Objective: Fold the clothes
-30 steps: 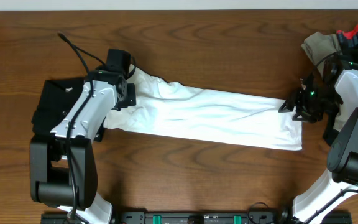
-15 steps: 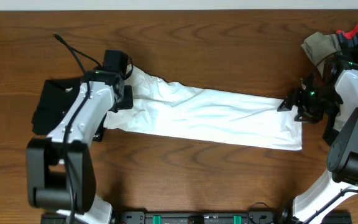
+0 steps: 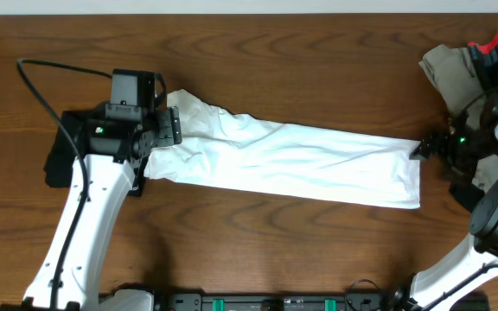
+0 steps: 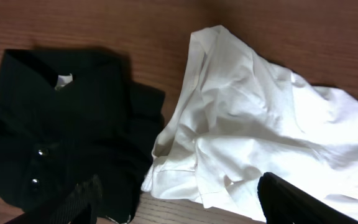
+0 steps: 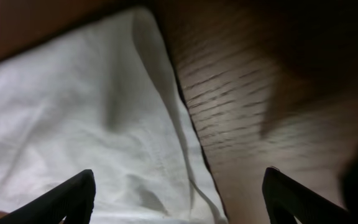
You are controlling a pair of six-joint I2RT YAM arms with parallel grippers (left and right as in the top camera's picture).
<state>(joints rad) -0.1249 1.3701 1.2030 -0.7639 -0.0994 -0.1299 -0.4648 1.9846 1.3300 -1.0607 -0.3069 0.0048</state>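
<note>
The white T-shirt (image 3: pixel 288 160) lies folded into a long band across the middle of the table. My left gripper (image 3: pixel 169 126) hovers over its crumpled left end (image 4: pixel 241 130), jaws open, nothing between the fingers (image 4: pixel 79 202). My right gripper (image 3: pixel 420 149) is at the band's right edge (image 5: pixel 92 124), also open and empty, one fingertip (image 5: pixel 67 196) over cloth and the other over bare wood. A black buttoned garment (image 3: pixel 69 147) lies flat just left of the white shirt (image 4: pixel 48 130).
A khaki garment (image 3: pixel 446 62) and a red one (image 3: pixel 494 43) are heaped at the back right corner. The wooden table (image 3: pixel 301 69) shows bare wood behind and in front of the shirt. A black cable (image 3: pixel 41 73) loops off the left arm.
Both grippers have opened and let go of the white shirt's ends. The left arm has lifted, the right gripper has drawn off to the right edge. The shirt stays flat.
</note>
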